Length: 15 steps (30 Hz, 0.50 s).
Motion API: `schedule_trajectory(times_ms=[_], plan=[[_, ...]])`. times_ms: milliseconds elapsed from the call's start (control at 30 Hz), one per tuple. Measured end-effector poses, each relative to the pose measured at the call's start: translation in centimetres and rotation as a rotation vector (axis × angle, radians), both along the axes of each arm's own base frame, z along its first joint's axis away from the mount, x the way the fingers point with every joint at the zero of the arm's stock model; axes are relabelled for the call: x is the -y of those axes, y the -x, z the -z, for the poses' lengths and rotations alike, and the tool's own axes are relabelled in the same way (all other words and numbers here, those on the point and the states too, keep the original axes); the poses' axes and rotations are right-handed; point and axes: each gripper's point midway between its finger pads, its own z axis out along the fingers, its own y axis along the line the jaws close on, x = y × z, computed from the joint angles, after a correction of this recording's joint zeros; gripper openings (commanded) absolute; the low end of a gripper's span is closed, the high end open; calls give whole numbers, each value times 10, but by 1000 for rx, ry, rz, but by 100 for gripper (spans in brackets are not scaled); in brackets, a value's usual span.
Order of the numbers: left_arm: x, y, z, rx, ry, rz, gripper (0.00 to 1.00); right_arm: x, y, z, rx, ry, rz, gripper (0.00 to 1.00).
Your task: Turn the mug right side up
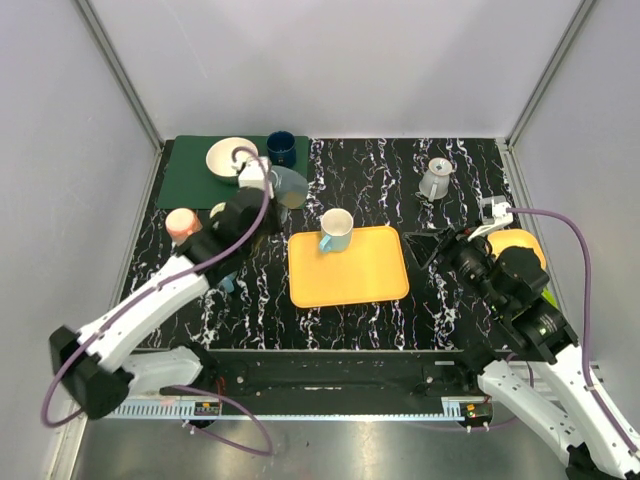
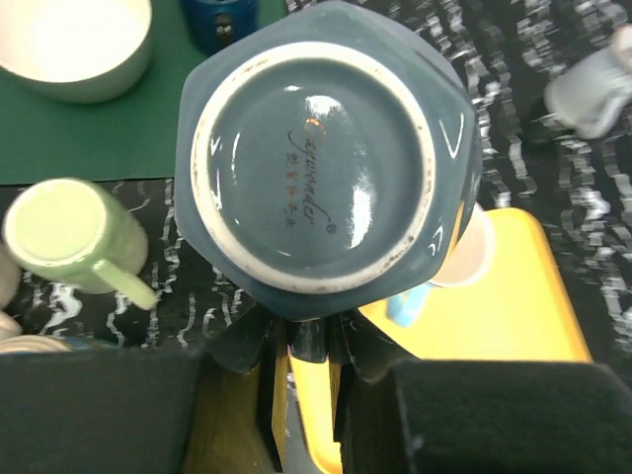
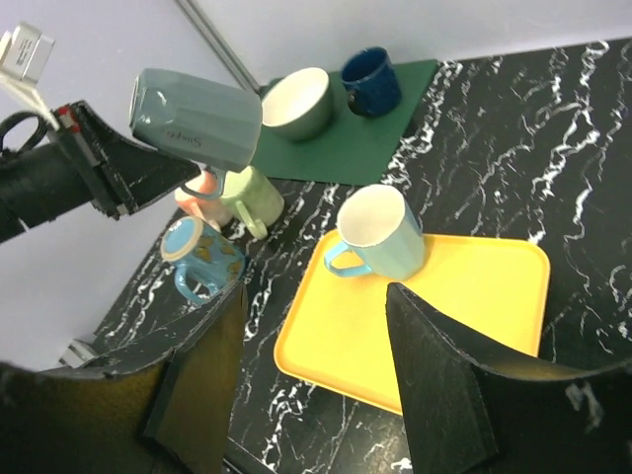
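Holding the mug (image 3: 197, 120) aloft at far left, left gripper (image 2: 308, 341) clamped on it; axis about level, mouth pointing right. Right gripper (image 3: 316, 296) wide, empty, well apart.

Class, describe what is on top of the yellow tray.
One pale blue mug, upright, near the yellow tray's far left corner. The patch of tray beneath it is covered.
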Motion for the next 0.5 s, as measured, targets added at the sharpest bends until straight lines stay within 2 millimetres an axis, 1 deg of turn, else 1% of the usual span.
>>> schedule_trajectory(times_ms=[67, 133, 167, 367, 500], plan=[[-4, -14, 13, -45, -77, -34, 0, 1, -4, 7, -23, 18, 17, 64], [-8, -25, 30, -91, -133, -56, 0, 3, -6, 9, -29, 24, 31, 64], [-12, -31, 43, -125, -168, -69, 0, 3, -7, 9, -29, 25, 35, 64], [-25, -57, 96, -267, -301, -112, 0, 3, -7, 9, -28, 24, 35, 64], [-34, -69, 122, -330, -360, -132, 0, 3, -7, 9, -25, 30, 35, 63]])
